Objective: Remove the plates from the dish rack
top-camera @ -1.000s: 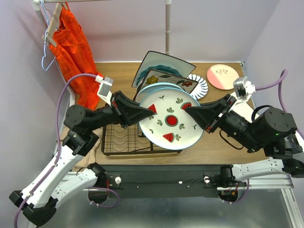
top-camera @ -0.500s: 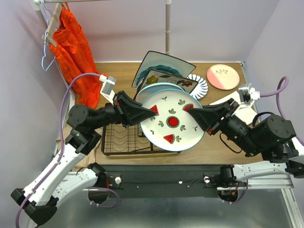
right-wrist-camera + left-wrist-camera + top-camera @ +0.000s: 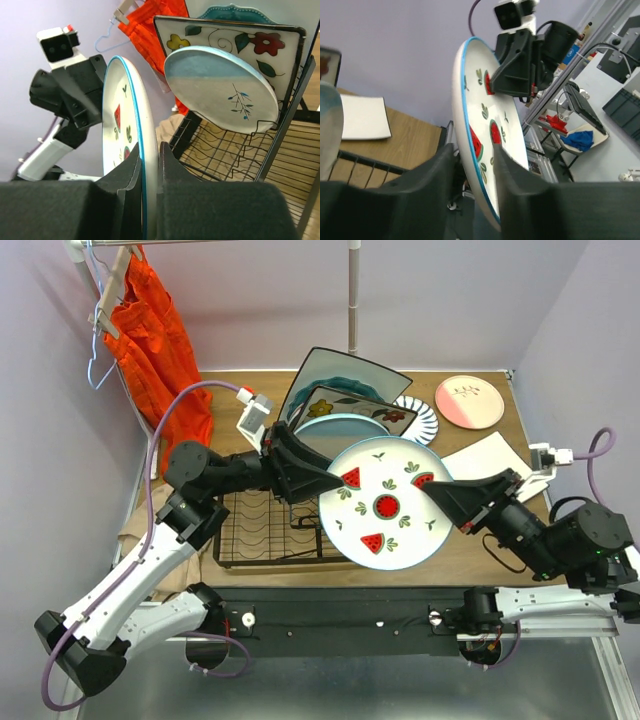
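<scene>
A round white plate with a red watermelon print and blue rim hangs tilted over the table's front, to the right of the black wire dish rack. My right gripper is shut on the plate's right edge; in the right wrist view both fingers press the rim. My left gripper is open, its fingers straddling the left rim with gaps. In the rack stand a round blue-and-white plate, a square flower-print plate and a dark teal square plate.
An orange garment hangs at the back left. On the table's back right lie a blue-striped round plate, a cream-pink plate and a white square plate. A metal pole stands behind the rack.
The watermelon plate has moved right and slightly toward the front with both grippers. The left jaws have opened off its rim, while the right jaws have stayed clamped.
</scene>
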